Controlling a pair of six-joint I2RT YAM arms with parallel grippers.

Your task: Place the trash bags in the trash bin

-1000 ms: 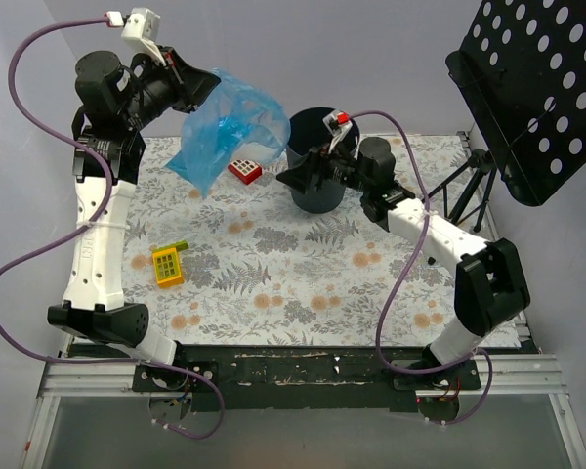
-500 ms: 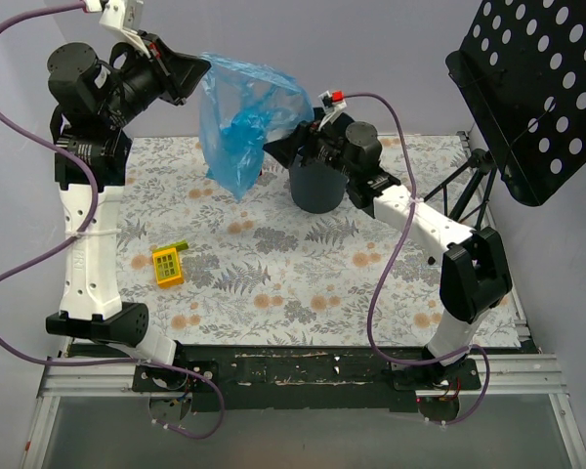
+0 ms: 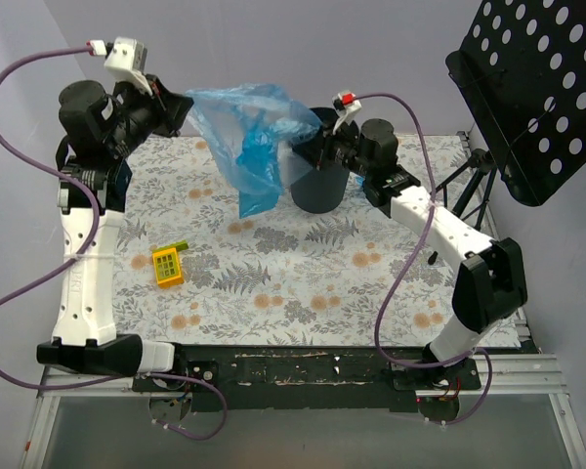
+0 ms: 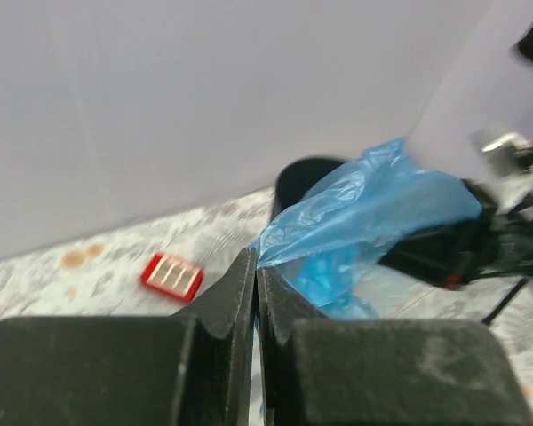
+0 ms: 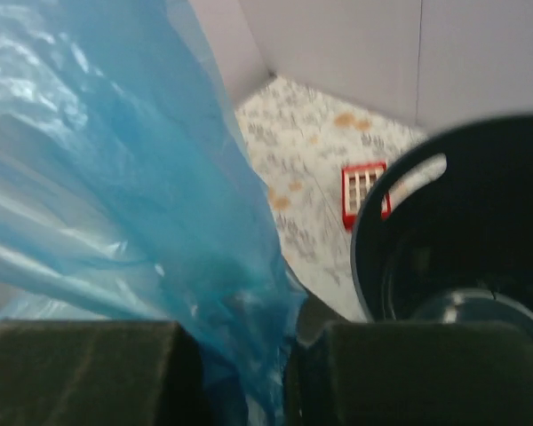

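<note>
Since a second ago the bag (image 3: 249, 137) has travelled right across the back of the table (image 3: 303, 274), and the right gripper (image 3: 308, 147) has risen from beside the bin (image 3: 317, 191) to meet its right corner, jaws drawing in from wide.

Taking the scene from large to small: the stand (image 3: 537, 88) leans at the far right, clear of the work. The bag is in the air, stretched left to right between the two grippers, with its loose belly sagging to a tail that hangs outside the bin, just beside its left wall. The bin stands upright at the back, its mouth unblocked.

Our left gripper (image 4: 256, 262) is pressed together on the bag's left edge. In the right wrist view the film runs down into the narrow gap of the right gripper (image 5: 246, 333); we judge it pinched there, though the pads' contact is hidden.

What matters next: the bin's mouth lies right of and below the bag. Our right gripper sits almost over the near-left rim (image 5: 373, 266), far nearer than the left one. So the bag must go rightward, then down.

A red tile (image 5: 366, 193) lies left of the bin; a yellow block (image 3: 167, 265) lies well apart.
</note>
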